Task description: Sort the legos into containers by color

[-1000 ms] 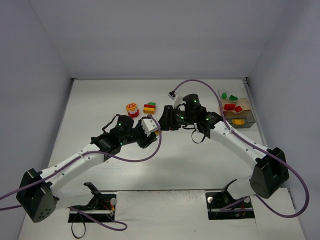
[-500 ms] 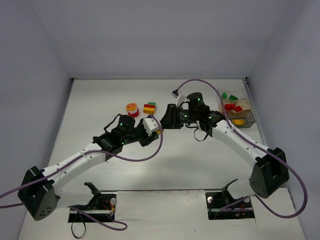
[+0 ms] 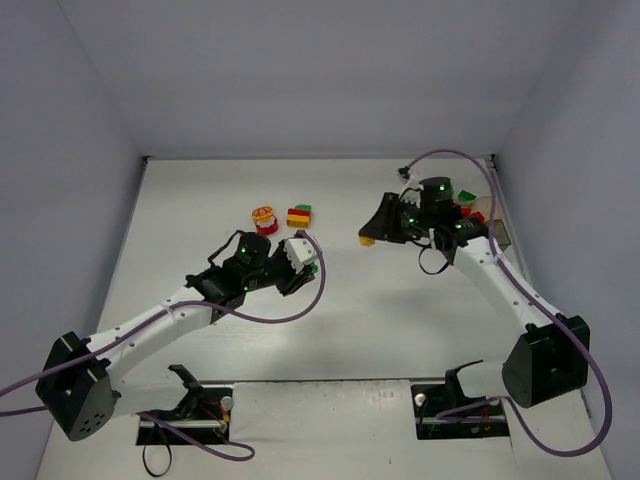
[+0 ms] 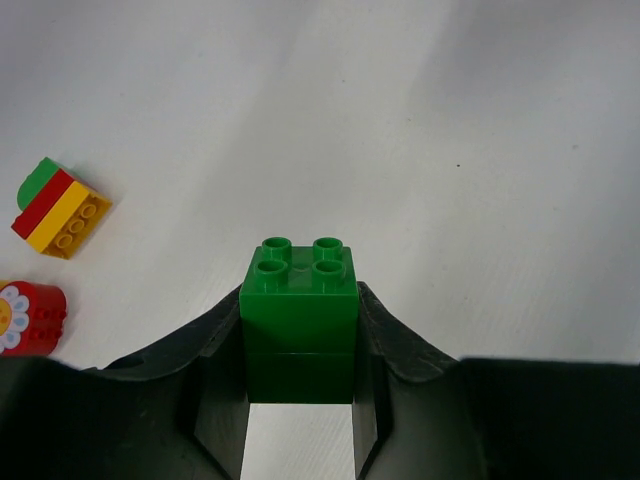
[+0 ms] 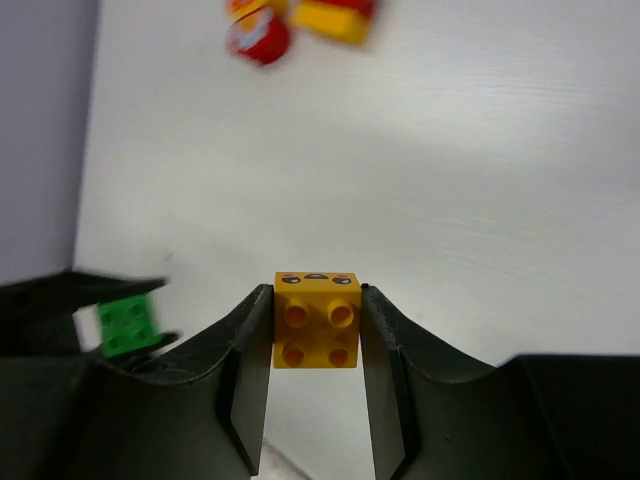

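My left gripper [image 3: 308, 262] [image 4: 300, 330] is shut on a green brick [image 4: 299, 300], held above the table's middle. My right gripper [image 3: 370, 235] [image 5: 316, 330] is shut on an orange-yellow brick [image 5: 316, 320] with a face printed on it, seen in the top view [image 3: 368, 239] left of the tray. The tan tray [image 3: 497, 236] stands at the right wall, mostly hidden by the right arm; a green brick [image 3: 466, 196] in it shows. A red-yellow-green stack [image 3: 298, 216] [image 4: 60, 206] and a round red-yellow piece [image 3: 265, 218] [image 4: 28, 316] lie at the table's far middle.
Grey walls close in the table on the left, back and right. The two arm bases [image 3: 75, 395] sit at the near edge. A purple cable [image 3: 455, 160] loops above the right arm.
My right gripper has pulled away to the right and back with the orange-yellow brick, parting from the left gripper. The left gripper stays nearly in place, now holding the green brick alone.
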`<control>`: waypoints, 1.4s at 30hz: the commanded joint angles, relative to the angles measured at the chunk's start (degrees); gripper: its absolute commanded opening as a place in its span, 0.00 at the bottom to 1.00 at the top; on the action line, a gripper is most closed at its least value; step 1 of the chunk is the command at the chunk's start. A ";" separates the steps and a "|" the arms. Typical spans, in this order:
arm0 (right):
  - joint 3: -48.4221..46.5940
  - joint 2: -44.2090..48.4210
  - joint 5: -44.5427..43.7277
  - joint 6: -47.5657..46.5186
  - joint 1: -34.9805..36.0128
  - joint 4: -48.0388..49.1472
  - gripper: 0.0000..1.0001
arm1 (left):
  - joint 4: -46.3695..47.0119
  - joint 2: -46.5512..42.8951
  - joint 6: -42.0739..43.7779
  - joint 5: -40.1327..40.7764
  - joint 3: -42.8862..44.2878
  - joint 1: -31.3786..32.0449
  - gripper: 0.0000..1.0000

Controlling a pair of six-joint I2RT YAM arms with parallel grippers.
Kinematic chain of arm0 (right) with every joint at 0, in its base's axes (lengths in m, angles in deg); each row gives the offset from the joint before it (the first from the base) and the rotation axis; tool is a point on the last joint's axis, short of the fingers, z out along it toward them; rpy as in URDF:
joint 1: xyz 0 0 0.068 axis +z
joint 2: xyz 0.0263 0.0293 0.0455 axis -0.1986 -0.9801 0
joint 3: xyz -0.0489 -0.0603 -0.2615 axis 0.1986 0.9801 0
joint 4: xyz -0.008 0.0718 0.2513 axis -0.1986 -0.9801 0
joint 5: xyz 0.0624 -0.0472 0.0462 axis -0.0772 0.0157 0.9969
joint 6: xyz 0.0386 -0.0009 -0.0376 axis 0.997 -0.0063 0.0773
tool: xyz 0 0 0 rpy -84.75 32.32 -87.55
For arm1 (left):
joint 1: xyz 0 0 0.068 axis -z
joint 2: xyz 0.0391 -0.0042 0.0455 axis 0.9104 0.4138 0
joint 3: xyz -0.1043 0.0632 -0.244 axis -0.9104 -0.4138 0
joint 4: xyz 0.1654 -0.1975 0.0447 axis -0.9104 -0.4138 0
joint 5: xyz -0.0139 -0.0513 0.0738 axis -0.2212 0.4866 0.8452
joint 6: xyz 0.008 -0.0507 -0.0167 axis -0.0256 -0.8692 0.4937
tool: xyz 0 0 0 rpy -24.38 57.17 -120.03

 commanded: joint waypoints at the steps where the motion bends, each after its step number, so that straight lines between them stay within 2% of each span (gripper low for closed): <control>1: -2.18 3.34 -17.00 -2.03 -8.39 -4.57 0.00 | 2.87 -1.54 -0.72 1.50 1.37 -0.23 0.00; 2: -2.01 3.34 -22.52 -1.51 -10.68 -5.10 0.00 | 2.78 -1.63 -0.63 2.37 1.46 -0.23 0.00; 3: -1.83 3.17 -24.83 -1.07 -15.31 -5.54 0.00 | 2.69 -1.81 -0.55 3.08 1.64 -0.23 0.00; 6: -1.74 1.41 -31.16 -0.36 -22.71 -5.46 0.00 | 1.46 -2.16 -0.19 5.89 2.51 -0.23 0.00; 12: -6.04 -9.73 -34.00 -2.20 -28.88 -5.02 0.02 | 0.41 -3.04 -0.19 7.13 3.66 -0.23 0.00; 18: -8.86 -19.23 -35.58 -3.17 -30.56 -3.35 0.06 | 0.58 -3.39 -0.37 6.07 3.75 -0.23 0.00; 21: -9.56 -22.13 -34.79 -4.04 -30.65 -2.38 0.15 | 0.93 -3.83 -0.28 5.90 3.57 -0.23 0.00; 24: -10.09 -22.59 -34.70 -4.75 -30.74 -2.03 0.29 | 1.11 -3.83 -0.19 5.72 3.22 -0.23 0.00; 25: -10.27 -22.59 -34.70 -5.01 -30.74 -2.03 0.41 | 1.02 -3.83 -0.19 5.72 3.31 -0.23 0.00; 27: -11.05 -22.24 -34.70 -5.72 -30.74 -2.03 0.49 | 1.02 -3.83 -0.19 5.37 3.40 -0.23 0.00; 28: -11.23 -21.89 -32.79 -6.07 -30.74 -2.20 0.56 | 1.02 -3.74 -0.28 5.20 3.40 -0.23 0.00; 32: -10.88 -16.72 -28.13 -6.25 -30.74 -2.21 0.70 | 1.63 -4.09 -0.28 3.53 3.05 -0.23 0.01; 34: -10.71 -14.16 -25.05 -6.51 -30.57 -2.73 0.71 | 2.16 -4.62 0.15 2.47 2.61 -0.23 0.02; 38: -9.57 -6.00 -9.78 -7.30 -29.43 -2.73 0.67 | 4.97 -6.64 0.33 0.98 0.94 -0.23 0.04; 39: -9.22 -4.67 -3.13 -6.95 -28.12 -2.73 0.66 | 4.98 -6.82 0.33 0.71 0.93 -0.23 0.05; 41: -7.81 -1.43 1.49 -5.99 -25.48 -2.82 0.66 | 4.45 -6.65 0.60 0.01 1.63 -0.23 0.06; 42: -7.28 -0.27 3.86 -5.72 -21.55 -2.82 0.65 | 4.19 -6.56 0.77 -0.25 1.90 -0.23 0.06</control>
